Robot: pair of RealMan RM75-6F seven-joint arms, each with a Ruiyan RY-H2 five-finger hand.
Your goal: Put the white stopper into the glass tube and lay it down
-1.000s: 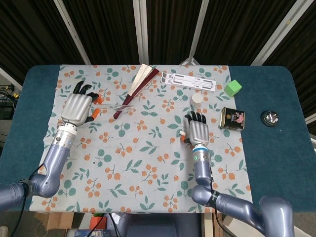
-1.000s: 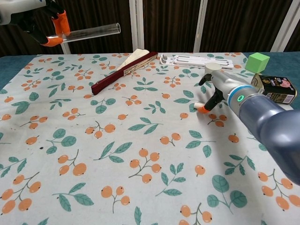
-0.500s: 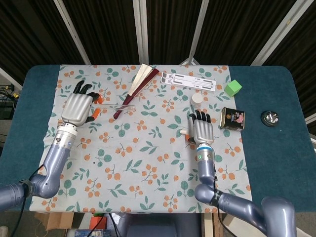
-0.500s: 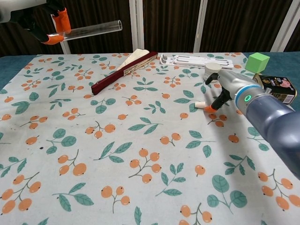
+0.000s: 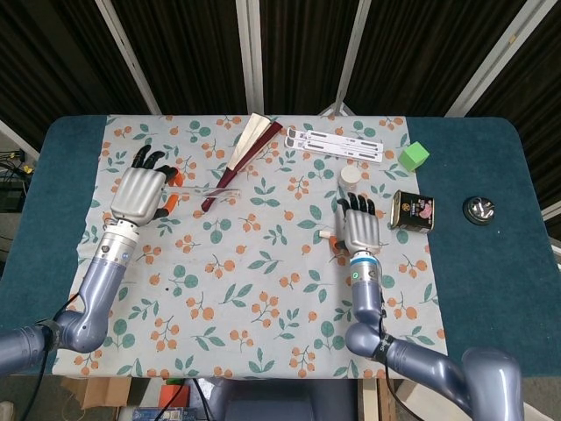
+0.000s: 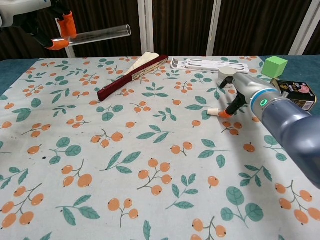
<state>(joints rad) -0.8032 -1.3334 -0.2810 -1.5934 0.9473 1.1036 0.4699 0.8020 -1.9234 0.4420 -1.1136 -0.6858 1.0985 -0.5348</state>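
Note:
My left hand [image 5: 138, 193] [image 6: 39, 19] is raised over the table's left side and grips the clear glass tube [image 5: 207, 187] [image 6: 96, 34] by one end. The tube lies roughly level and points right. The small white stopper [image 5: 325, 234] [image 6: 213, 112] lies on its side on the floral cloth. My right hand [image 5: 359, 229] [image 6: 248, 92] hovers low just to its right with fingers spread. One orange fingertip [image 6: 226, 114] sits right at the stopper's end; nothing is gripped.
A folded fan [image 5: 242, 158] [image 6: 131, 75] lies at centre back. A white flat stand [image 5: 342, 143] lies to the right of it. A white round jar [image 5: 350, 176], a green cube [image 5: 414, 156], a small tin [image 5: 412, 210] and a metal bell [image 5: 479, 209] are on the right.
My right hand has shifted a little to the right and back, uncovering the stopper that its thumb hid a second ago. The left hand and tube have hardly moved.

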